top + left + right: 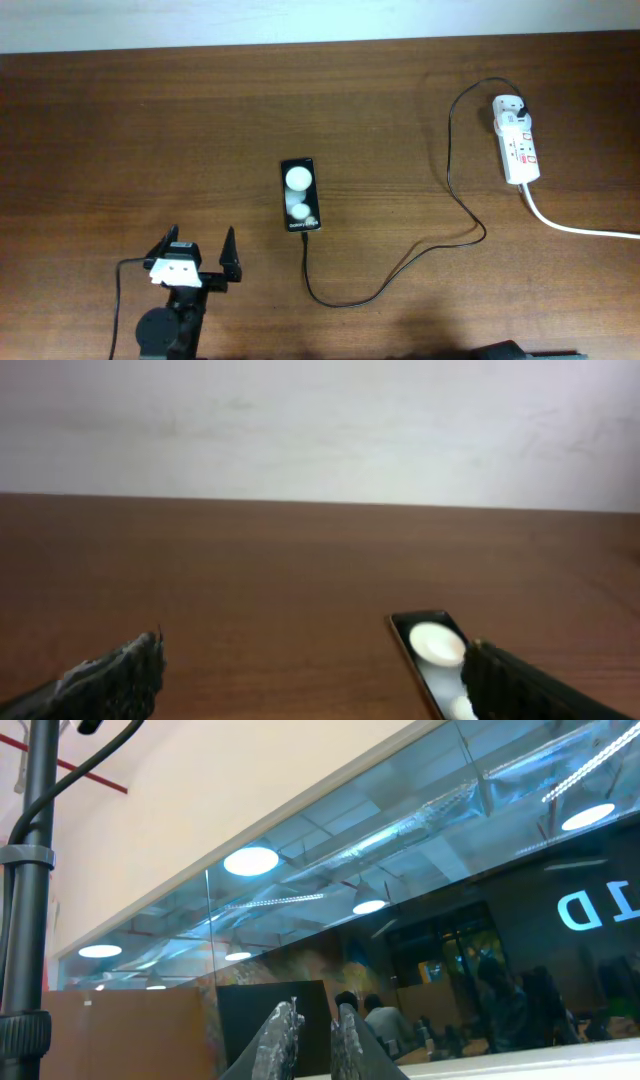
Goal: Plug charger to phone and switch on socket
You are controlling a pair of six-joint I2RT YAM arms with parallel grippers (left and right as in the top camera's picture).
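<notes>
The phone (300, 195) lies flat on the table near the middle, white patches up; it also shows in the left wrist view (428, 655). The charger cable (440, 245) runs from the phone's near end in a loop to its black plug (522, 106), which sits in the far end of the socket strip (519, 145) at the right. My left gripper (200, 238) (315, 660) is open and empty, low over the table to the near left of the phone. My right gripper (315, 1020) points up at a window, its fingers close together and empty.
The socket's thick white cord (580, 228) runs off the right edge. The table's far edge meets a pale wall (320, 420). A dark part of the right arm (520, 352) shows at the bottom edge. A black stand pole (30, 870) is at the left of the right wrist view.
</notes>
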